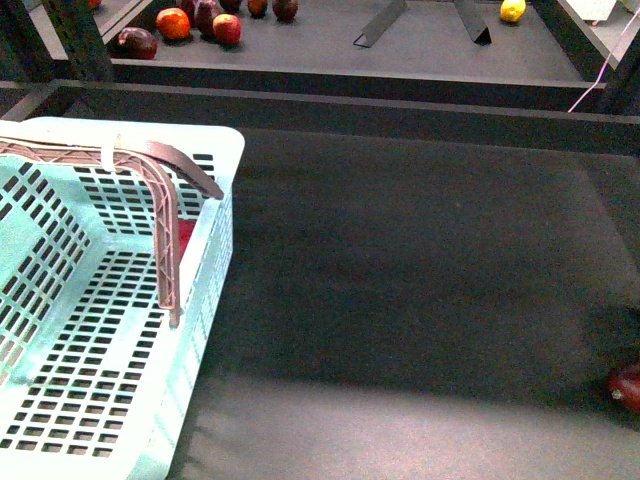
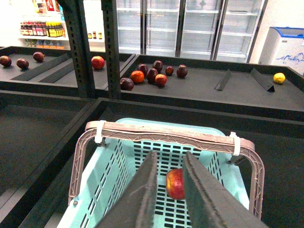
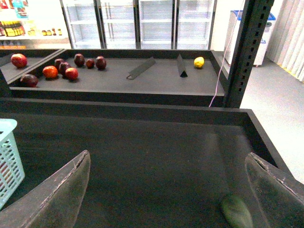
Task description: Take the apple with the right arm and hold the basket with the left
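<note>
The pale mint-green basket (image 1: 120,330) stands at the left of the dark shelf, its brownish ribbed handles (image 1: 165,230) raised. The red apple with yellowish streaks (image 2: 175,184) lies on the basket's slotted floor (image 2: 142,156); in the front view only a sliver of the apple (image 1: 186,233) shows behind a handle. My left gripper (image 2: 170,156) hovers over the basket, open, with the apple seen in the gap between its dark fingers (image 2: 145,194) but lower down and apart from them. My right gripper (image 3: 167,156) is open wide above bare shelf, holding nothing. Neither gripper shows in the front view.
A dark maroon apple (image 1: 625,388) lies at the shelf's right edge, and a green oval fruit (image 3: 236,211) near my right finger (image 3: 273,190). The far shelf holds several red and dark fruits (image 1: 200,22), a yellow one (image 1: 512,10) and metal dividers (image 1: 385,22). A raised ledge (image 1: 350,105) separates the shelves.
</note>
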`<move>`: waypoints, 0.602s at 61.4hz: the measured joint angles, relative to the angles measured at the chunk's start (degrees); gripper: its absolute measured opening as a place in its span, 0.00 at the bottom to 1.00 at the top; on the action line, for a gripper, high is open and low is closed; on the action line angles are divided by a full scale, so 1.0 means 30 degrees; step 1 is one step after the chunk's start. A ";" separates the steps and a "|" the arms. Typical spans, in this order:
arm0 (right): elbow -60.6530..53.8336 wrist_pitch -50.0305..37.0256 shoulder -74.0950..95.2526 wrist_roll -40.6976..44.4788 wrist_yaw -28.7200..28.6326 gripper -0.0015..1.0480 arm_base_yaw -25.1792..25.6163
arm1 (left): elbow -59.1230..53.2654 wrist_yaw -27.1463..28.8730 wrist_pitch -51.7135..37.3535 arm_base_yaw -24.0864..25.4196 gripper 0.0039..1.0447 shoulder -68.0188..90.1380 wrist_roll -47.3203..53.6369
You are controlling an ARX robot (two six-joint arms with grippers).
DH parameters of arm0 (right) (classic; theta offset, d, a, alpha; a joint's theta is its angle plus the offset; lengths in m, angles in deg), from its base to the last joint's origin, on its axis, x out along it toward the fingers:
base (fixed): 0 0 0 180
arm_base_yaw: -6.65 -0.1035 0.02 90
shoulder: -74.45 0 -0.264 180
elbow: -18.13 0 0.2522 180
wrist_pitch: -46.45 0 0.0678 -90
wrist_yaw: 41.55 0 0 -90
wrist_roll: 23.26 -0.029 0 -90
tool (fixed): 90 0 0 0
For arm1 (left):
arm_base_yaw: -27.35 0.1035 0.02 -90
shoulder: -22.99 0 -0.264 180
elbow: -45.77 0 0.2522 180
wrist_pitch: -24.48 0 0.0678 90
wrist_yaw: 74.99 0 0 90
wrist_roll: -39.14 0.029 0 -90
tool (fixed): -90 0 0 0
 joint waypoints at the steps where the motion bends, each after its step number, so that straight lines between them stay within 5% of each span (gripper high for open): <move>1: 0.0000 0.0000 0.0000 0.0000 0.0000 0.92 0.0000 | 0.0000 0.0000 0.0000 0.0000 0.32 0.0000 0.0000; 20: 0.0000 0.0000 0.0000 0.0000 0.0000 0.92 0.0000 | 0.0000 0.0007 0.0000 0.0000 0.94 0.0000 0.0007; 37: 0.0000 0.0000 0.0000 0.0000 0.0000 0.92 0.0000 | 0.0000 0.0000 0.0000 0.0000 0.94 0.0000 0.0029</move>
